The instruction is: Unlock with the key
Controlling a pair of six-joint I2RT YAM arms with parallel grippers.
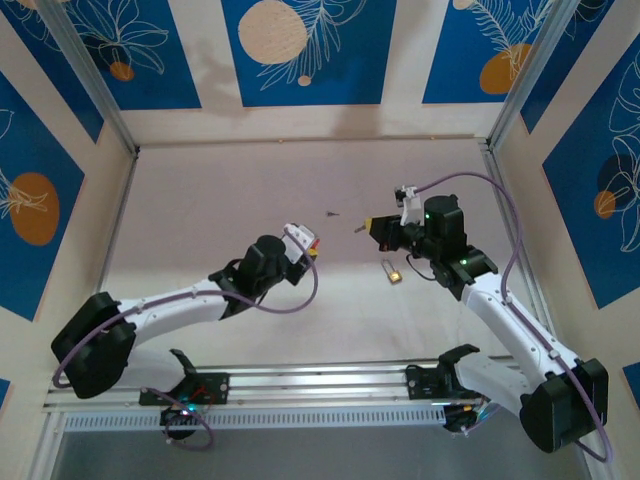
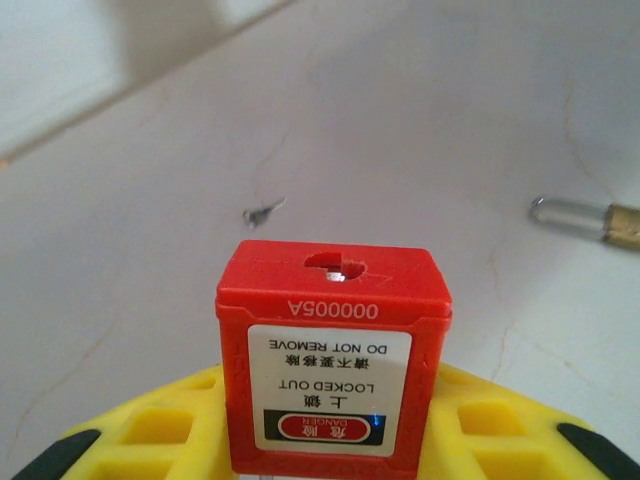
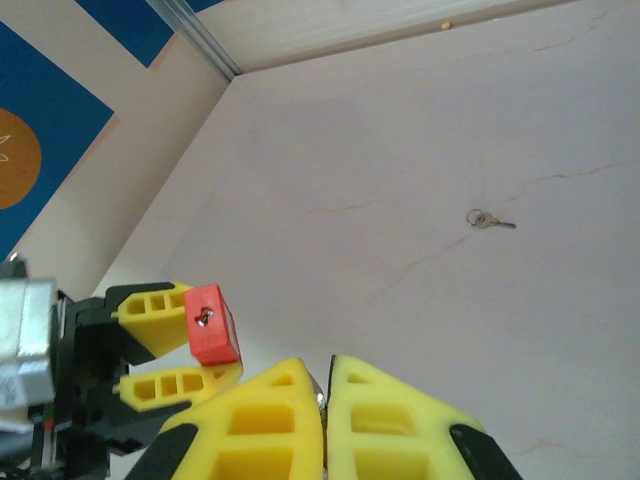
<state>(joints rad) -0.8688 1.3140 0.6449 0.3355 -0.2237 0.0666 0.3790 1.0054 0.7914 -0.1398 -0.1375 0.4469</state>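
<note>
My left gripper (image 1: 308, 246) is shut on a red padlock (image 2: 335, 340) with a white "LOCKED OUT" label, held between its yellow fingers (image 2: 150, 430). The keyhole (image 2: 337, 266) faces away from the wrist. From the right wrist view the same padlock (image 3: 212, 325) sits to the left, keyhole turned toward my right gripper (image 3: 326, 362). That gripper's fingers are pressed together on a thin metal piece, the key (image 1: 357, 228). Its tip points left toward the padlock, a short gap away.
A small loose key on a ring (image 1: 332, 213) lies on the pale table beyond both grippers. A silver-and-brass piece (image 1: 393, 272) lies near the right arm. Blue patterned walls (image 1: 300, 50) enclose the table on three sides.
</note>
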